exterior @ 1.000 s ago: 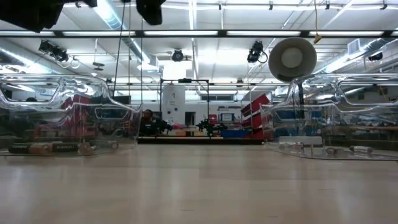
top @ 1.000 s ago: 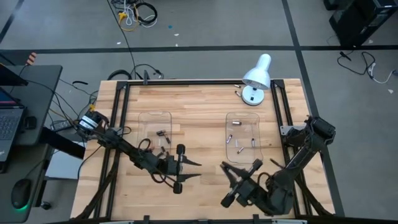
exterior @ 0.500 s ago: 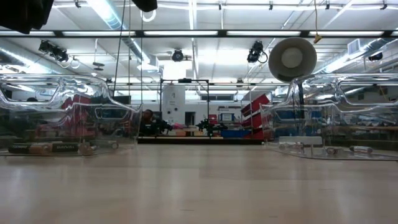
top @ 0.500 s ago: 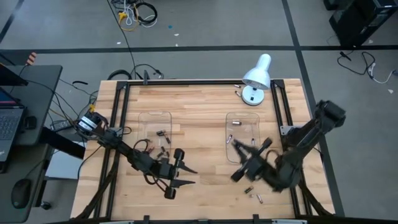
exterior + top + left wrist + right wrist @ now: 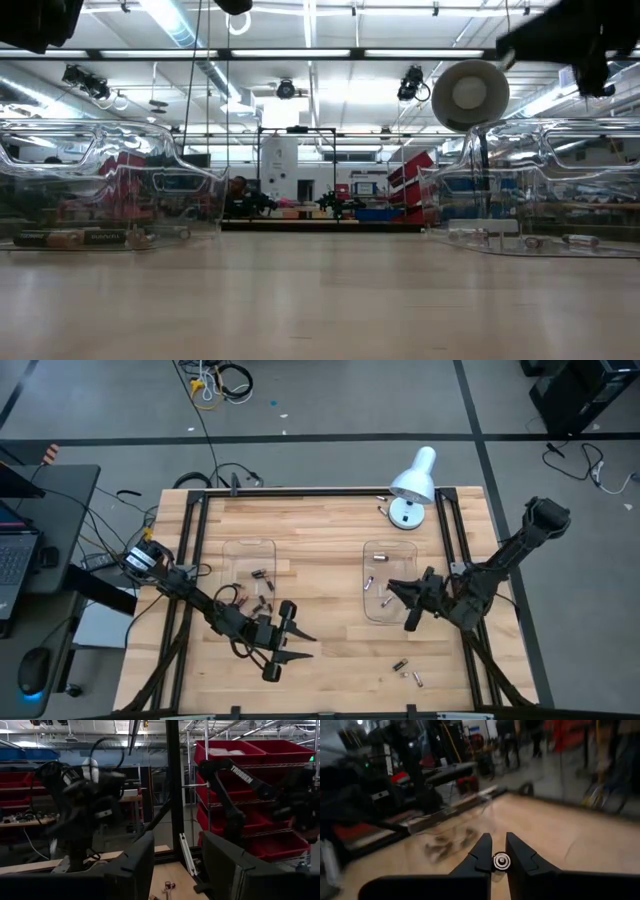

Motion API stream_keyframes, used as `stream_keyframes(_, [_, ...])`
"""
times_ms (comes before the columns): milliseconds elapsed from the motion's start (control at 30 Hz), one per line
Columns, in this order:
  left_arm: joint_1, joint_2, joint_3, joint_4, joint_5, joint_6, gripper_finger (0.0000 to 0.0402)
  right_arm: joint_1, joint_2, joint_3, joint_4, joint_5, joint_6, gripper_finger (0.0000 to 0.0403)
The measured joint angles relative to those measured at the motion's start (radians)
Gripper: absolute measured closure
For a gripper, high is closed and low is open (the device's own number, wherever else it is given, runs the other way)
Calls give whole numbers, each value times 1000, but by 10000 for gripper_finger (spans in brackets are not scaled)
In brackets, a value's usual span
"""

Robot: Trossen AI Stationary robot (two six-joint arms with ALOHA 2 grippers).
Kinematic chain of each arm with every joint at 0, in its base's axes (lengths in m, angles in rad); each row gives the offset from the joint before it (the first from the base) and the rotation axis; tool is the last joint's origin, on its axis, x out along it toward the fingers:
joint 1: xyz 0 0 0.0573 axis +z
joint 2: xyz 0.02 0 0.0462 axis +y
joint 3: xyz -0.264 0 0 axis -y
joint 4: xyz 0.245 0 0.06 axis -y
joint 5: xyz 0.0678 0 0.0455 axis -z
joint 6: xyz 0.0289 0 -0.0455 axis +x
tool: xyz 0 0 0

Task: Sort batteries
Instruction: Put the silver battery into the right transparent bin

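Grey floor with dark tape lines surrounds the wooden counter. Ceiling strip lights glow overhead; red bins fill shelves; a desk stands beside.

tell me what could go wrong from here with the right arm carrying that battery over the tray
The right gripper pinches a silver battery only by its end, so it may slip or twist free in transit. Released from height over the right clear tray, it could bounce out or land beside it. Three loose batteries lie near the table's front edge, where a low sweep might knock them off. The left gripper, open, waits near the front.
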Motion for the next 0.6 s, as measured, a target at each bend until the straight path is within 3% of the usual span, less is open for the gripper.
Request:
stream_keyframes(100, [0,0,0,-6,0,-3,240,-29,0,-57,-4,-115,150,380])
stream_keyframes(200, [0,0,0,-25,0,-7,240,-72,4,-45,-45,-278,144,380])
stream_keyframes(300, [2,0,0,-30,-8,-25,240,-131,5,-1,-216,-359,154,380])
stream_keyframes(500, [2,0,0,-54,-9,-46,240,-276,22,126,-676,-506,380,378])
stream_keyframes(600, [2,0,0,-74,-10,-55,240,-325,49,166,-756,-606,393,375])
